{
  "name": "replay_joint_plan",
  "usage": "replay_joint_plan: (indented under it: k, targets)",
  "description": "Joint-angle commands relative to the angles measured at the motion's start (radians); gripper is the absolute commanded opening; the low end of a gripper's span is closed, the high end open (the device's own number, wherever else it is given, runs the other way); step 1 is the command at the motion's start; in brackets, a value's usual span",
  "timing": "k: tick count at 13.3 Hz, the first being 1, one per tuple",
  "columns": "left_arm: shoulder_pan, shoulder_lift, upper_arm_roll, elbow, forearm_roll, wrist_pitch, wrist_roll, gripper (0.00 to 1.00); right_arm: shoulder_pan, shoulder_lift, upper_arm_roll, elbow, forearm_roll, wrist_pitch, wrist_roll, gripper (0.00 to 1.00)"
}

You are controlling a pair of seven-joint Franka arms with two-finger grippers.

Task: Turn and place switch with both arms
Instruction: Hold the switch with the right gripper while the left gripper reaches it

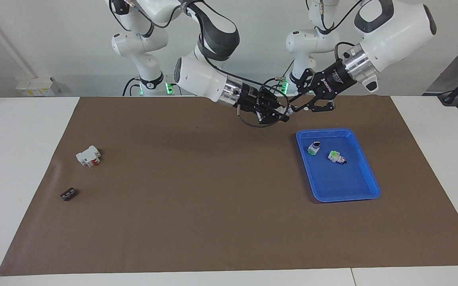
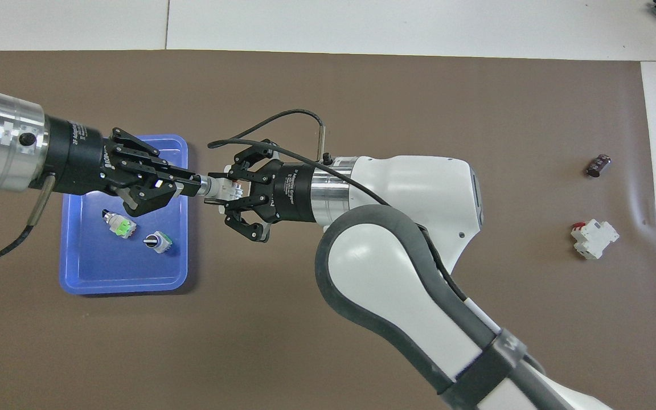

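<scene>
The switch is a small white part with orange on it, held in the air between my two grippers; it also shows in the facing view. My left gripper is shut on its cylindrical end. My right gripper holds its white body from the other end, fingers set wider. In the facing view the left gripper and right gripper meet above the mat, beside the corner of the blue tray nearest the robots.
The blue tray holds two white parts with green. A white block with red and a small black part lie toward the right arm's end of the brown mat.
</scene>
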Motion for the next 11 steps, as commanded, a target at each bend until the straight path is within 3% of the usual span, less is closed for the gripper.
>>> replay_joint_plan:
  k: [1,11]
  targets:
    - [-0.004,-0.016,0.003,-0.009,-0.014,-0.012,0.001,0.0,-0.001,-0.026,0.0,-0.03,0.002,0.016,-0.023,0.0]
    - [-0.008,-0.071,-0.007,-0.021,-0.016,-0.084,0.461,0.0,-0.001,-0.025,0.0,-0.03,0.002,0.018,-0.028,0.0]
